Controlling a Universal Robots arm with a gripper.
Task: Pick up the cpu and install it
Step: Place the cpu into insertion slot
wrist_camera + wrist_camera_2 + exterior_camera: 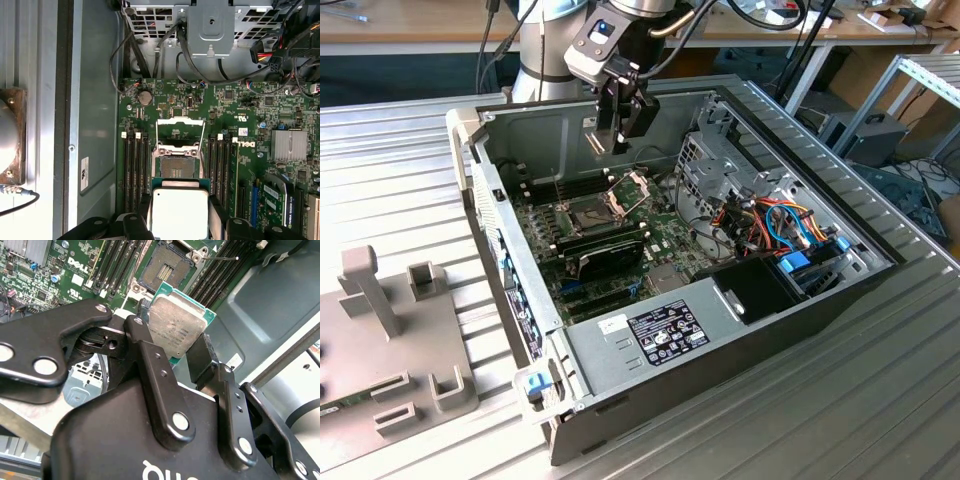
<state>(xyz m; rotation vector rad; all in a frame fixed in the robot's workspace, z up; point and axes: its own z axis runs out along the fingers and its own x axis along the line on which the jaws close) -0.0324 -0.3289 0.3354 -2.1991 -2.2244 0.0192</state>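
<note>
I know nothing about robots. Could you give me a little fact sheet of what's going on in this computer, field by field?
Setting: open computer case lying on a ribbed metal table
Arm's tool: gripper, lowered into the case
Held item: cpu, silvery top, green edge, clamped by opposite sides
Socket: socket open and empty, its metal frame swung up
Cpu position: above the motherboard, close to the socket, not seated
Work so far: cpu picked up, not installed

Bright, even light leaves glare on the ribbed silver metal table [880, 400] and the silvery-grey square cpu [175, 327], with soft shadow inside the open grey computer case [550, 140].
</note>
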